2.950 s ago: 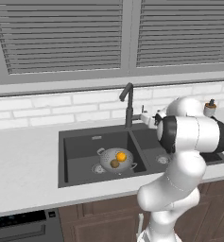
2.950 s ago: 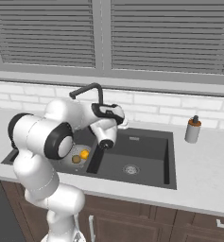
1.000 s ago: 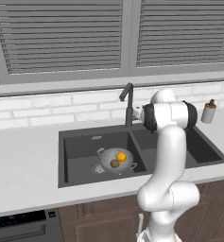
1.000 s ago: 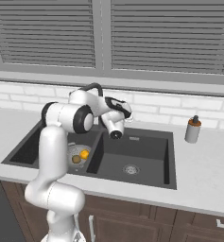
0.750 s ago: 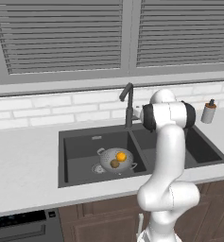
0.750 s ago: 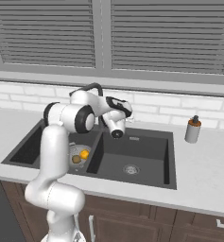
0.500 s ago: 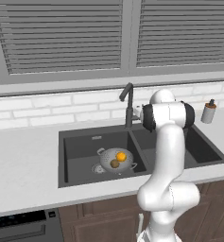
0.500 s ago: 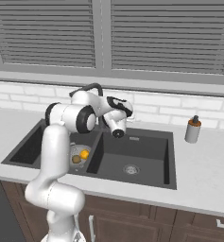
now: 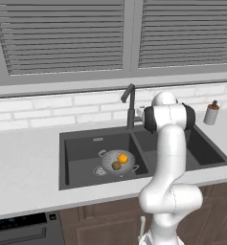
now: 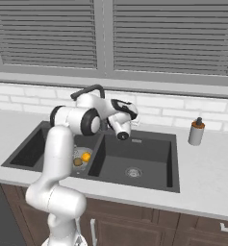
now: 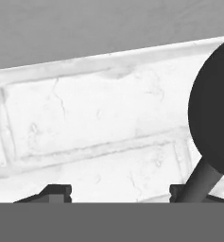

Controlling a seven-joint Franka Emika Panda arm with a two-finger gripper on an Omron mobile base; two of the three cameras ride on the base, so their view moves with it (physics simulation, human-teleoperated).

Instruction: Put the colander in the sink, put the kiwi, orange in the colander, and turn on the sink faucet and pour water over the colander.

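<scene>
The dark grey double-basin sink (image 9: 81, 143) is set into the pale grey desk (image 9: 24, 162) below the white brick wall (image 11: 85, 123). In its left basin stands the round silvery perforated metal colander (image 9: 119, 162), holding the small brown oval kiwi (image 9: 116, 166) and, touching it, the bright orange-yellow round orange (image 9: 123, 158). At the sink's back edge, between the basins, rises the tall dark grey sink faucet (image 9: 130, 106). The end effector (image 10: 126, 129) hangs just beside the faucet, right of the divider; its finger tips (image 11: 56, 193) stand apart, one close to a dark faucet part, and I cannot tell whether they touch it. Near the desk's right back edge stands a pale soap bottle (image 10: 196, 130).
</scene>
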